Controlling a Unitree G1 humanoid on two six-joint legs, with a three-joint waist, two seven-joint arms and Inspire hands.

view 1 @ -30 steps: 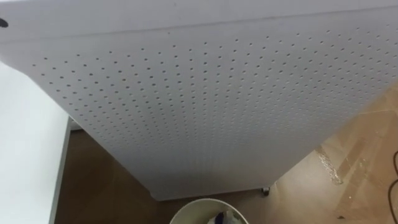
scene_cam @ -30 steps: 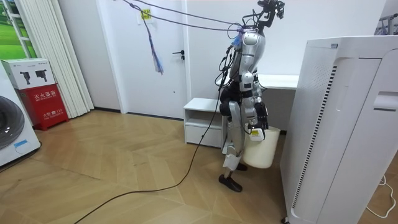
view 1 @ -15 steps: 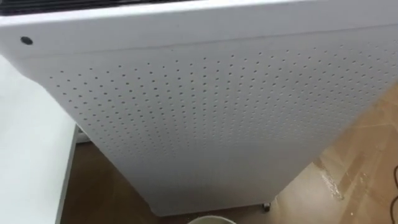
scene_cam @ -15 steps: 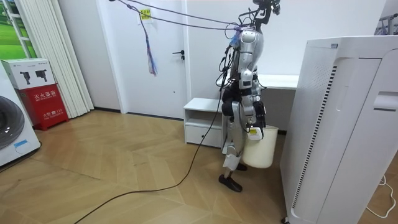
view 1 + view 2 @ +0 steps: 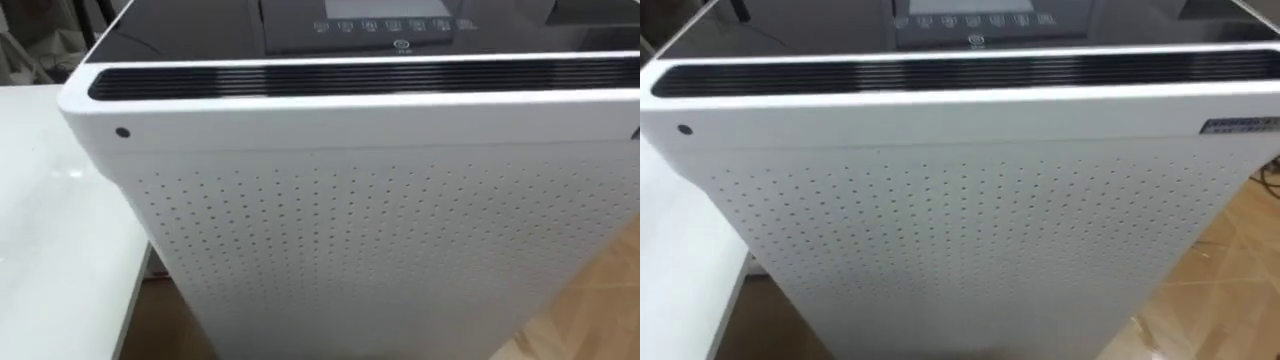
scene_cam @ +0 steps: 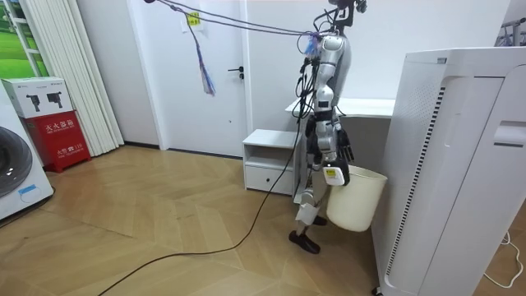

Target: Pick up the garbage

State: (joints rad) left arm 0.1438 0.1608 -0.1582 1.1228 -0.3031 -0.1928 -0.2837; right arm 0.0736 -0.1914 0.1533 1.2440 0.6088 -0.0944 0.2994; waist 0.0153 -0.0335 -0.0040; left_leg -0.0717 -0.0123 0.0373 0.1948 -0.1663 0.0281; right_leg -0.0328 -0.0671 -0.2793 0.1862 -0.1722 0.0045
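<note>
White bin (image 6: 355, 197), tilted off the floor, beside perforated air purifier (image 5: 380, 230).

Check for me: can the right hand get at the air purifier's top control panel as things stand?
Probably not: the right hand hangs low at the rim of the white bin, seemingly carrying it, while the control panel sits atop the tall air purifier.

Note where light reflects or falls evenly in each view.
Left eye view: the glossy dark top of the air purifier mirrors pale shapes; the white table beside it carries a soft sheen. Right eye view: even light across the purifier's perforated front. Room view: the wooden floor shows a pale sheen.
</note>
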